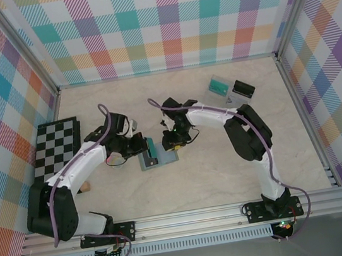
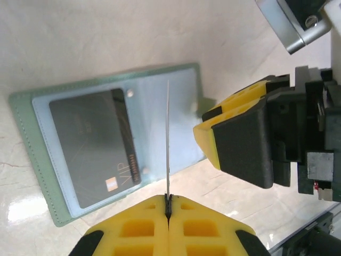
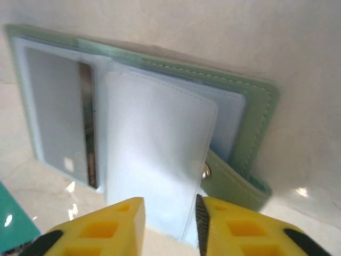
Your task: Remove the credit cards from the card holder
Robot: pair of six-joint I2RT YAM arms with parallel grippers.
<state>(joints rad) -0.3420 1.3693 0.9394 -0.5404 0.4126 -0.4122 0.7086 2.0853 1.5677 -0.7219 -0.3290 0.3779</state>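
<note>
Teal credit card (image 1: 153, 147) pinched edge-on in the left tool (image 2: 168, 200); right tool (image 3: 166, 208) spread before the card holder (image 3: 261, 106); the dark card (image 2: 93, 141) needs sliding out next.

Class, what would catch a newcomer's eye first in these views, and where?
The left gripper and right gripper meet over the open card holder mid-table. The left gripper pinches a thin card edge-on; a dark card sits in one pocket. Bright plaid walls surround everything.
</note>
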